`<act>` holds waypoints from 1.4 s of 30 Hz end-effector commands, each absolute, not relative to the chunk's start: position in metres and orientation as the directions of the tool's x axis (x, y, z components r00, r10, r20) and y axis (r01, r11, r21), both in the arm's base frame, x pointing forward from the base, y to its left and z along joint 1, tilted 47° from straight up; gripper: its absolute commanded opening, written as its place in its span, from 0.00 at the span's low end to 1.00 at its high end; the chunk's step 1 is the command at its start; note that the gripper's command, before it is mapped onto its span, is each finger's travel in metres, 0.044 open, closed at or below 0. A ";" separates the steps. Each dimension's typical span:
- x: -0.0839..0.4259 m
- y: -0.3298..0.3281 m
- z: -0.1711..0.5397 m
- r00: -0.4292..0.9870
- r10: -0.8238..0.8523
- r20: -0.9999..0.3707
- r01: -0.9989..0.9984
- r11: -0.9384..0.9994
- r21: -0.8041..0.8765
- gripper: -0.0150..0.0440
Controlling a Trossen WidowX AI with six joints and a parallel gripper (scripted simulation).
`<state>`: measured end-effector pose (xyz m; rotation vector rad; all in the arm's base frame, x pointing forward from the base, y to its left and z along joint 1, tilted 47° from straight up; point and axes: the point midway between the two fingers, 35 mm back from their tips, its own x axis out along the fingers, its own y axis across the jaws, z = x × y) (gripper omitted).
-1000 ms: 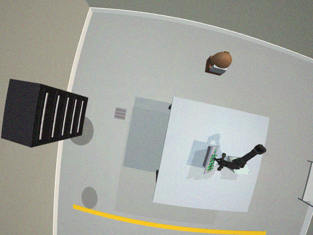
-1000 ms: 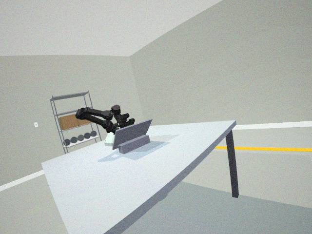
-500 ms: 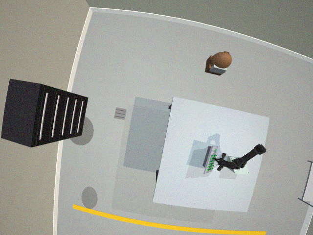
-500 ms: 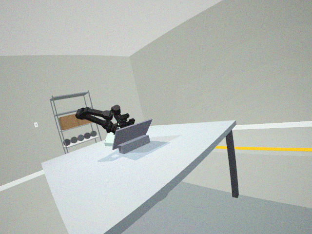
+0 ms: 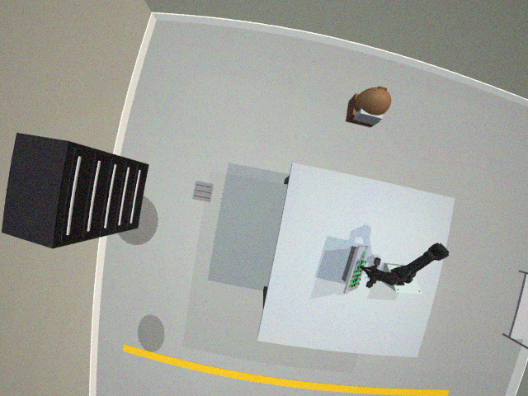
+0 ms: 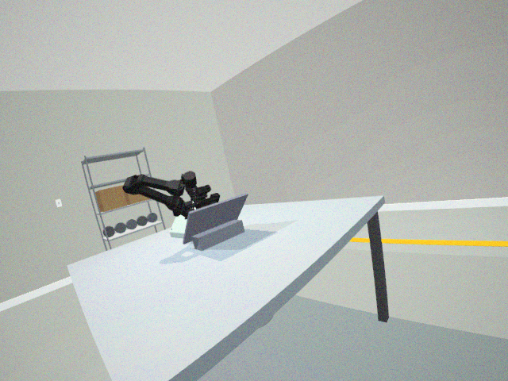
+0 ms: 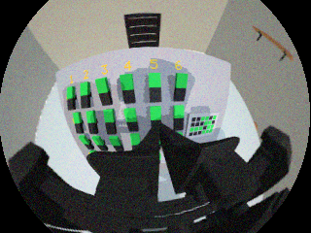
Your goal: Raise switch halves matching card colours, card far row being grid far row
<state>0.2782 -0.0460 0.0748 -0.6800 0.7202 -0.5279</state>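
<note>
Your black two-fingered hand [image 5: 362, 269] [image 7: 157, 126] has its fingertips together with nothing between them. It is at the near face of the pale grey, tilted rectangular switch panel [image 5: 348, 285] [image 6: 215, 215] [image 7: 209, 83], over the column marked 5, around the second row from the far side; you cannot tell from these views whether the tips touch a switch.

The panel stands propped on a grey wedge-shaped block [image 5: 348, 263] [image 6: 219, 234] on the white rectangular table [image 5: 341, 200] [image 6: 262, 262] [image 7: 62, 155]. It sits inward from every edge, with its back toward the long edge that has the dark legs showing beneath. You have a broad stretch of bare tabletop between the panel and that edge, and more toward the corners on either side.

Your black jointed arm [image 5: 416, 265] [image 6: 158, 184] reaches in from the opposite edge, its elbow close to that side, so room is tighter there. The pale green base plate [image 5: 411, 287] [image 6: 177, 228] lies between that edge and the panel.

You can see the small square card with green and dark grey cells [image 7: 203, 125] on the panel, right of column 6. Your hand covers part of the nearer rows.
</note>
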 end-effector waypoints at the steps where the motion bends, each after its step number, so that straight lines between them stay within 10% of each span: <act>1: 0.278 -0.046 0.072 0.641 -0.641 -0.423 0.193 0.667 -0.719 0.25; 42: 0.227 0.010 0.061 0.615 -0.645 -0.454 0.185 0.677 -0.712 0.25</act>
